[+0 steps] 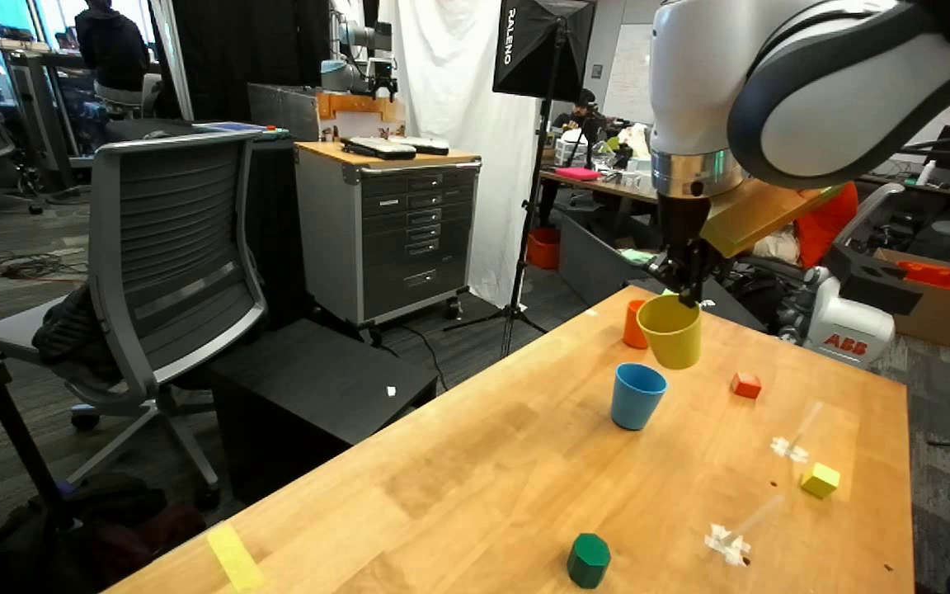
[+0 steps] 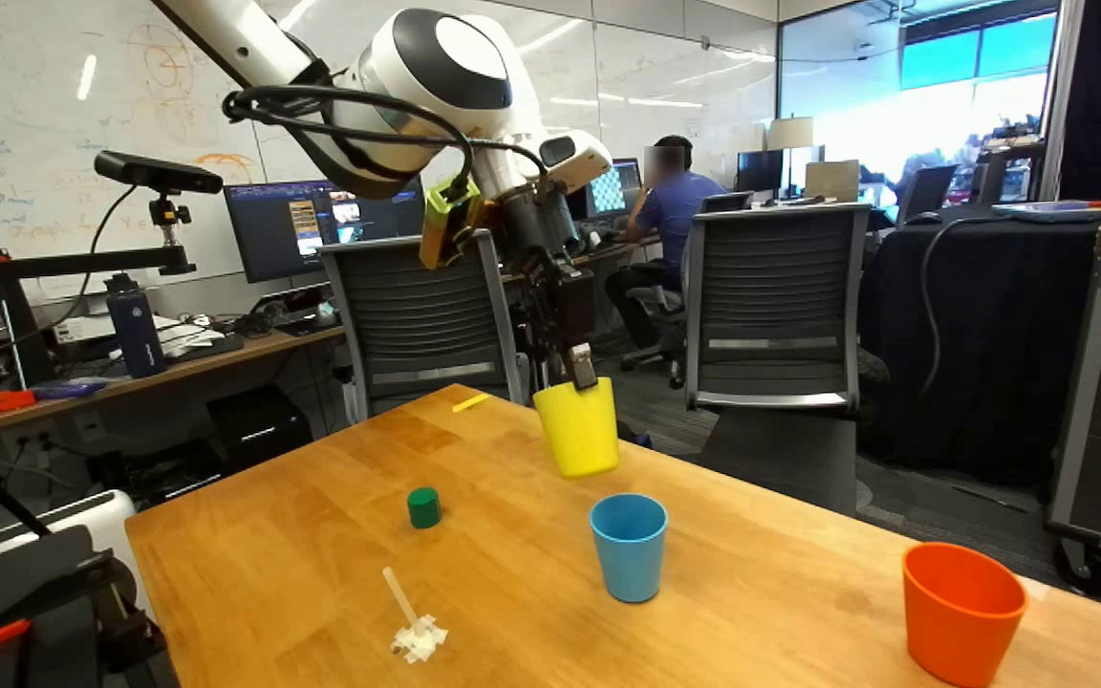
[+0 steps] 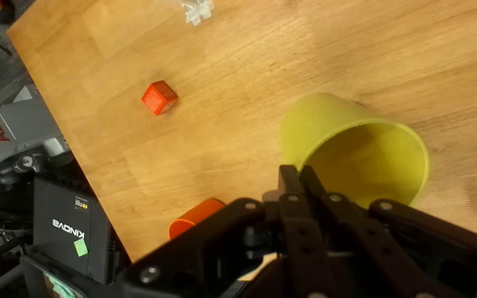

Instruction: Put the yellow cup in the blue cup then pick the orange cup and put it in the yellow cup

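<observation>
1. Above the wooden table (image 1: 458,470), the yellow cup (image 2: 577,435) is in the air, a little tilted, with its mouth upward
2. The gripper (image 3: 298,169) pinches the rim of this cup, so that the wall is held between its two fingertips
3. Lower than it, and apart from it, the blue cup (image 2: 629,564) stands upright on the table
4. The orange cup (image 2: 958,626) also stands upright there, apart from the blue cup
5. On the same table there are also a red block (image 1: 745,385), a yellow block (image 1: 820,480) and a green piece (image 1: 589,561)
</observation>
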Robot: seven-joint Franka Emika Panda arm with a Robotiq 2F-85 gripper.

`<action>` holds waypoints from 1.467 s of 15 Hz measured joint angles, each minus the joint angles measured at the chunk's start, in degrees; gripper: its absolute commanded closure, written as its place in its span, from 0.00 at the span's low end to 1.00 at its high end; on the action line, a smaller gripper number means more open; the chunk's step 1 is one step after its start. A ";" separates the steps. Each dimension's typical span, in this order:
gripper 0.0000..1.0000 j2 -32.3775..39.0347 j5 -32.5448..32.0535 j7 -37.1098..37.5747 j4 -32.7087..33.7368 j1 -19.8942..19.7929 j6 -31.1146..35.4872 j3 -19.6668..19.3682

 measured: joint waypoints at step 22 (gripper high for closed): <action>0.98 14.51 0.05 -1.32 12.51 0.69 0.13 -0.04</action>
